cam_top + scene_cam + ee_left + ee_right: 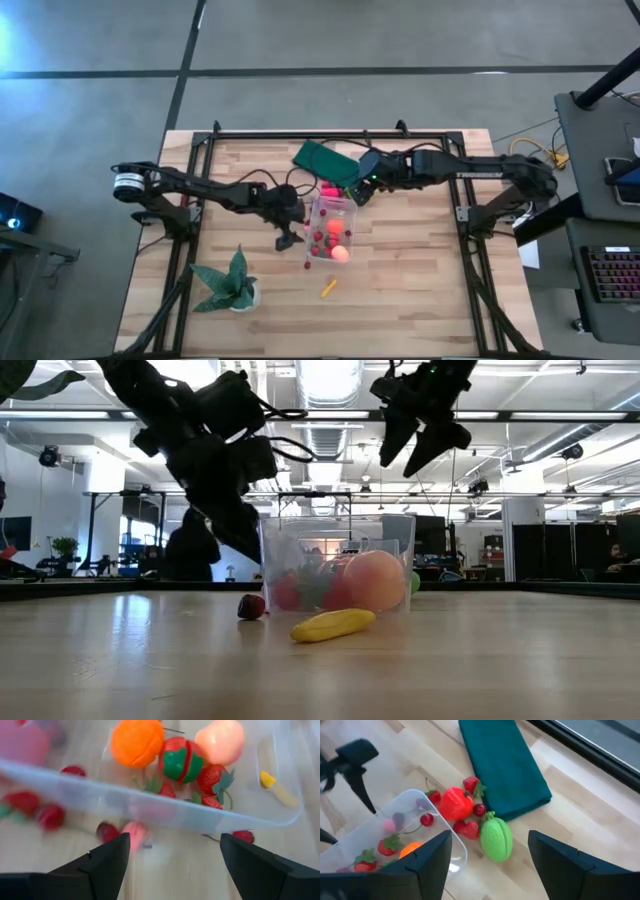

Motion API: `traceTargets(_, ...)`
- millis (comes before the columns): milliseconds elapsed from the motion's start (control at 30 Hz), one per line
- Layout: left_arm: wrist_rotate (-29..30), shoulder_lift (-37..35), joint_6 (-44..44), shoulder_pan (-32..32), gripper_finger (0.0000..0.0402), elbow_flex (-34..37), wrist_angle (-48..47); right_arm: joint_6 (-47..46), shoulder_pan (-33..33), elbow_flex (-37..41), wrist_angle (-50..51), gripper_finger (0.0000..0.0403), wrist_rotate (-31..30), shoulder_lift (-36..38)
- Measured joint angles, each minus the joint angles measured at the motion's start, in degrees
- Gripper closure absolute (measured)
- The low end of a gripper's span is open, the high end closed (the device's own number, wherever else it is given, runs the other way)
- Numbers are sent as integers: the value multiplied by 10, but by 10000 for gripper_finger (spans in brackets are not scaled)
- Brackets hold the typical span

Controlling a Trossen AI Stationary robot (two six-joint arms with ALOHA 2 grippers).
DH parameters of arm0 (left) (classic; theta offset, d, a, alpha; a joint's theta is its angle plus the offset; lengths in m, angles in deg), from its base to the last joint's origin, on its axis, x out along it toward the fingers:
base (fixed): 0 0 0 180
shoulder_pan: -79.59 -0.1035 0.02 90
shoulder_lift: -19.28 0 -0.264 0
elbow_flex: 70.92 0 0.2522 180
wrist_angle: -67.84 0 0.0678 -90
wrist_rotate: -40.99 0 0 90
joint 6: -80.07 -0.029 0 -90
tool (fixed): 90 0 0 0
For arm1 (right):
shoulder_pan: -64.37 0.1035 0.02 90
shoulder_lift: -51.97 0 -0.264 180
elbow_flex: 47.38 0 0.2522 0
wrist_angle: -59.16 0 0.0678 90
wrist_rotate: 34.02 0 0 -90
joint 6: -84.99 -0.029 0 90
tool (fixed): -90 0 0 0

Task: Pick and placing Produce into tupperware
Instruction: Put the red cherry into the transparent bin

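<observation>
The tupperware (331,232) sits near the middle of the table (420,290), its long axis running from the far edge toward the near edge in the high view, open side up. Inside lie an orange ball (137,742), a red-and-green piece (181,761), a peach ball (220,741) and several strawberries (212,779). A yellow toy banana lies on the wood just beyond the box's near end, tilted diagonally; in the low view it rests in front of the box beside a dark red berry (251,606). At the far end of the box, more produce is loose on the table: a red piece (455,803), small berries (479,810) and a lime-green piece (496,839), touching the edge of a dark green cloth (504,765). The left gripper (287,236) hangs just beside the box's left wall, fingers spread wide and empty. The right gripper (357,193) hovers above the loose produce by the cloth, also wide open and empty. A potted plant (230,283) stands at the table's near left.
</observation>
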Motion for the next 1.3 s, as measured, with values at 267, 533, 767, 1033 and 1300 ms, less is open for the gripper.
traceTargets(267,10,51,-32,3,107,-3,18,-26,4,8,1,150,0,1)
traceTargets(533,73,63,-75,3,107,-3,29,-35,9,18,2,157,0,-3)
traceTargets(767,100,63,-72,4,107,-3,39,-35,8,25,-1,158,0,-3)
traceTargets(1033,100,64,-85,4,107,-1,39,-35,8,27,-2,157,-2,-3)
traceTargets(1300,105,66,-63,11,128,0,-24,-35,8,34,-2,157,-2,-3)
